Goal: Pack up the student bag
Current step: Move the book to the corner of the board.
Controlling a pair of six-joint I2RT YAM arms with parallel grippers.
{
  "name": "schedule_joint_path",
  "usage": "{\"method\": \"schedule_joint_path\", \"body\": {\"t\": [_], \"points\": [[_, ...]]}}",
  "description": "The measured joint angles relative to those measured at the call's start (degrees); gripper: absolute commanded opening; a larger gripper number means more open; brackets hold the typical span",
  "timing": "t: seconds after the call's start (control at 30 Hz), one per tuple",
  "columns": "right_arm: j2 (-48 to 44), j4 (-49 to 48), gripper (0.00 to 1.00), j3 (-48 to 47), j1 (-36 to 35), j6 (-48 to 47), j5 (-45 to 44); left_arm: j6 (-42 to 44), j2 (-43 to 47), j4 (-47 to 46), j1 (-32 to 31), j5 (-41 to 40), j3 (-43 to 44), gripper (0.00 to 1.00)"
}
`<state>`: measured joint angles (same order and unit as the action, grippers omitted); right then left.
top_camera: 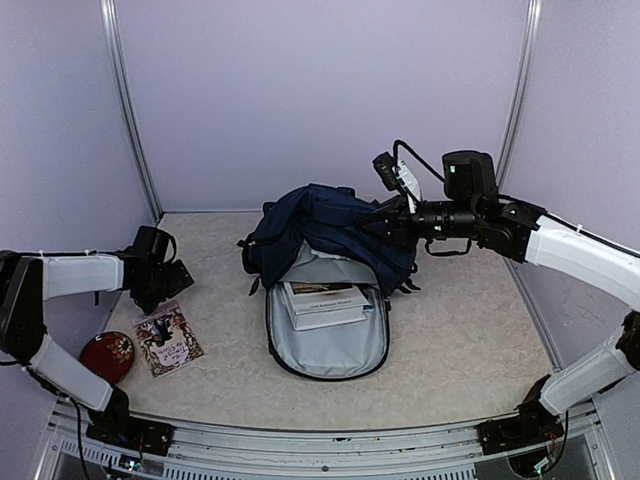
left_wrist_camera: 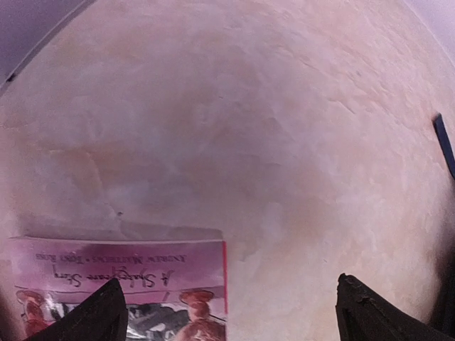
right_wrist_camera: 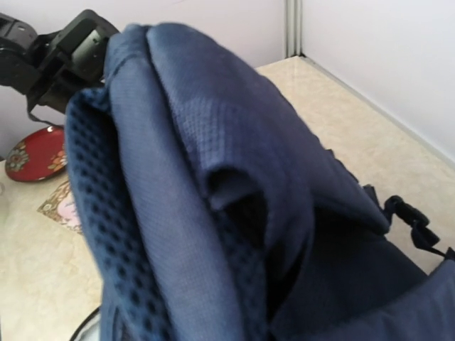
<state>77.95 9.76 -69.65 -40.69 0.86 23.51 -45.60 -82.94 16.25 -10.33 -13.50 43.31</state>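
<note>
The student bag (top_camera: 325, 235), a big navy-blue cloth backpack, is lying open in the middle of the pale table (top_camera: 460, 340), with white books (top_camera: 325, 303) sitting inside. The right jaws are pinching its top cloth, almost closed. The left jaws are hanging wide open, holding nothing, just over a thin pink paper book (top_camera: 168, 340).

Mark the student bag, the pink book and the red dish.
student bag (top_camera: 315, 222): top external view, navy folded-over upper fabric.
pink book (top_camera: 168, 338): top external view, centre of the cover.
red dish (top_camera: 107, 355): top external view, middle of its face.
</note>
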Motion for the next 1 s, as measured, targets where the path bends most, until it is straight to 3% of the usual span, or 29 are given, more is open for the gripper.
{"method": "schedule_joint_path", "body": {"t": [0.2, 0.47, 0.67, 0.77, 0.87, 1.0], "points": [[-0.3, 0.0, 0.00, 0.4, 1.2, -0.4, 2.3, -4.3, -2.3, 1.3, 3.0, -6.0, -0.4, 0.99], [-0.9, -0.2, 0.00, 1.1, 2.2, -1.0, 4.0, -8.7, -5.9, 2.7, 10.4, -8.6, -1.2, 0.99], [-0.9, -0.2, 0.00, 1.0, 2.6, -1.0, 4.8, -8.9, -6.1, 1.6, 11.6, -8.7, -2.8, 0.97], [-0.8, -0.2, 0.00, 1.0, 2.8, -0.8, 5.2, -8.0, -6.2, 0.4, 10.7, -9.0, -3.3, 0.87], [-0.7, -0.2, 0.00, 1.0, 3.0, -0.6, 5.7, -7.2, -6.2, 0.3, 5.9, -9.8, -3.6, 0.77], [-0.4, -0.2, 0.00, 0.9, 3.0, 0.0, 6.1, -7.0, -5.9, 0.2, -1.7, -8.3, -3.5, 0.75]]}}
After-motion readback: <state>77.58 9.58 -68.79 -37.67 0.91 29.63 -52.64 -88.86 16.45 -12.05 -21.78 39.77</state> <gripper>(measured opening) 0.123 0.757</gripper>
